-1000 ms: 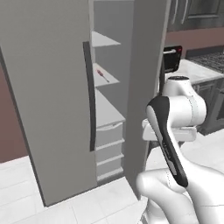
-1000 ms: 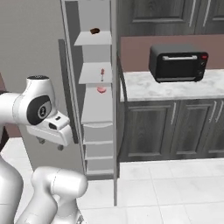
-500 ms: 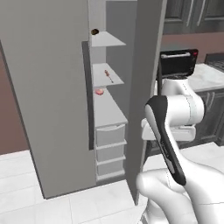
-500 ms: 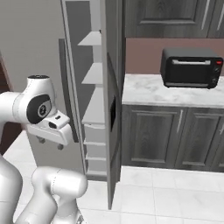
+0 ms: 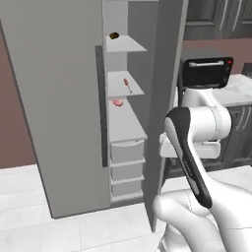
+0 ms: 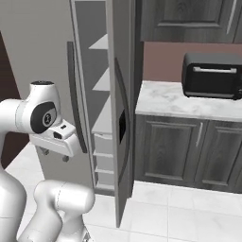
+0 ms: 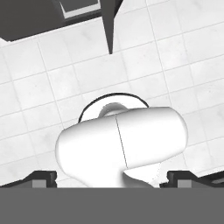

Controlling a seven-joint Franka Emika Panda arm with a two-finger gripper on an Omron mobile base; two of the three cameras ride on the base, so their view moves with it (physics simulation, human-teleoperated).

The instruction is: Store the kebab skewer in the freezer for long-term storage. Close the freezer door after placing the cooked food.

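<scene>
Hand view shows your tool (image 7: 112, 177) with its tips spread wide and nothing between them, aimed down at the floor tiles (image 7: 39, 118). The kebab skewer (image 5: 128, 85) lies on the freezer's (image 5: 59, 98) middle shelf, so push the freezer door (image 6: 124, 108) squarely on its outer face. The door's panel is clearly visible at an angle.

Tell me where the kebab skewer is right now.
In the left base view the kebab skewer lies on the freezer's second shelf from the top, above the pink round lump and below the dark brown lump.
</scene>
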